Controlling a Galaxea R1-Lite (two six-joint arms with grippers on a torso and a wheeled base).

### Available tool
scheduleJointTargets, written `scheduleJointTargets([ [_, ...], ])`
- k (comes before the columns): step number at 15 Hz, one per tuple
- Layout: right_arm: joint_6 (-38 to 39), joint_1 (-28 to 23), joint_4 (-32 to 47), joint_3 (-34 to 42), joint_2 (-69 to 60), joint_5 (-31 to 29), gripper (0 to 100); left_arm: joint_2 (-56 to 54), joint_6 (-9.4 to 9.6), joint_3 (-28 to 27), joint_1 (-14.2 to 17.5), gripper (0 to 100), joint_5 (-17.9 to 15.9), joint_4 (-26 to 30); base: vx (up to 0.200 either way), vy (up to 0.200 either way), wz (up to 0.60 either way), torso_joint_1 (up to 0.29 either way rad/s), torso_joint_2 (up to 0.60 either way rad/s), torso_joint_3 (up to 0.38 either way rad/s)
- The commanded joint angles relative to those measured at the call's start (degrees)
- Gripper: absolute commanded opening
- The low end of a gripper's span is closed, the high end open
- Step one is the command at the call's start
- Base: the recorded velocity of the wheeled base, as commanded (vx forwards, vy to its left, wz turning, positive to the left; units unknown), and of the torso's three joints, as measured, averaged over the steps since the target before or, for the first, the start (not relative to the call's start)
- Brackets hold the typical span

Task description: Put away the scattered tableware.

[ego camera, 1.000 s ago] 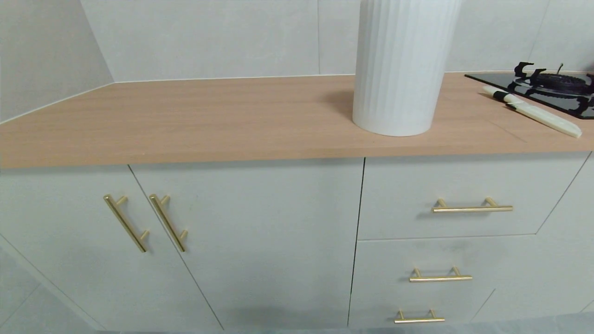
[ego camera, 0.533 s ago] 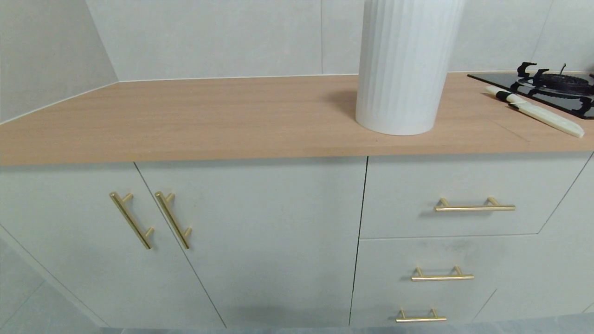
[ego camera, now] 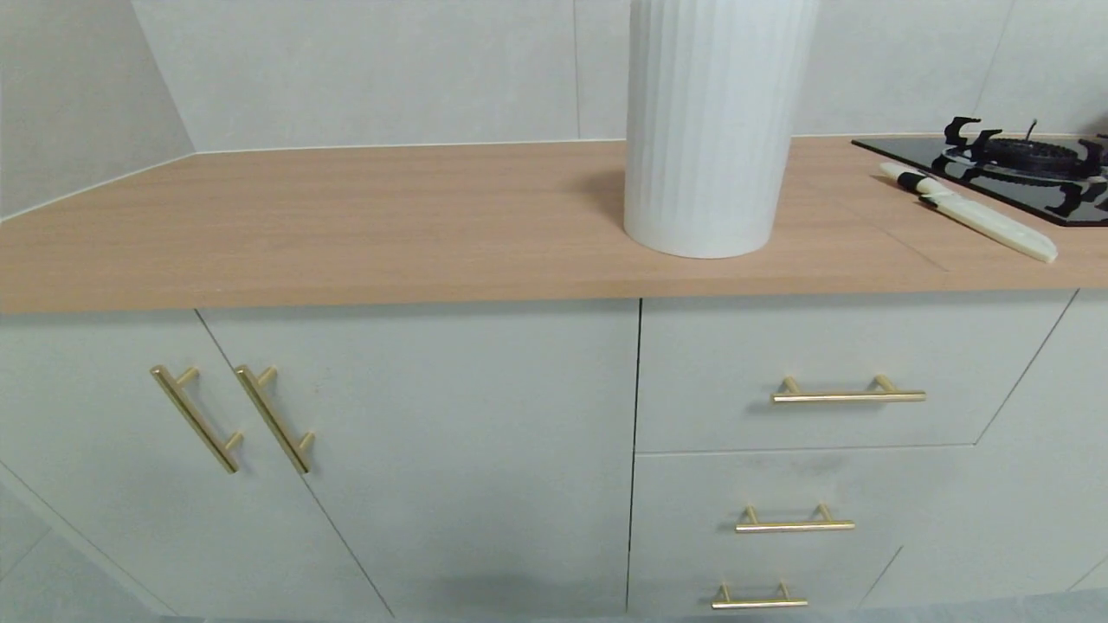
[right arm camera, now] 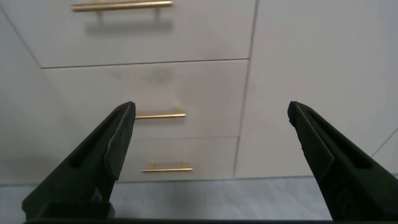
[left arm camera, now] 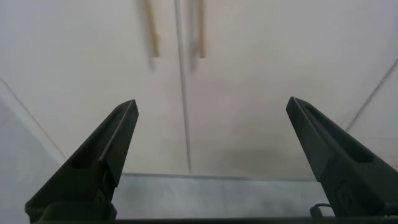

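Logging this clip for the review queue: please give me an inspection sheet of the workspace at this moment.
Surface: wooden countertop, carrying the knife and the container.
Job's things: cream knife lying flat beside the gas hob; tall white ribbed container upright, apart from the knife.
Clutter: nothing seen.
Grippers: left gripper open, facing the cabinet doors; right gripper open, facing the drawers; both hold nothing.
Cables: nothing seen.
Surroundings: tiled wall; doors and drawers shut.

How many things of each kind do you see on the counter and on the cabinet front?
White ribbed container: 1
Knife: 1
Gas burner: 1
Door handles: 2
Drawer handles: 3
Total: 8
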Motion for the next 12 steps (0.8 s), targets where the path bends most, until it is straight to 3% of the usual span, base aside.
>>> scheduleJointTargets([
  [1,0.0,0.0,0.0,0.0,0.1,0.0,100,0.0,-0.04,0.0,0.0,100,0.0,0.0,0.0,-0.2,0.0,-0.007,0.01,-0.007],
  [3,0.0,0.0,0.0,0.0,0.1,0.0,100,0.0,-0.04,0.0,0.0,100,0.0,0.0,-0.2,-0.2,0.0,0.002,0.0,0.002],
  [10,0.0,0.0,0.0,0.0,0.1,0.0,100,0.0,-0.04,0.0,0.0,100,0.0,0.0,0.0,0.0,0.0,0.0,0.0,0.0],
  [12,0.0,0.0,0.0,0.0,0.1,0.0,100,0.0,-0.04,0.0,0.0,100,0.0,0.0,0.2,0.0,0.0,-0.005,0.0,0.002],
])
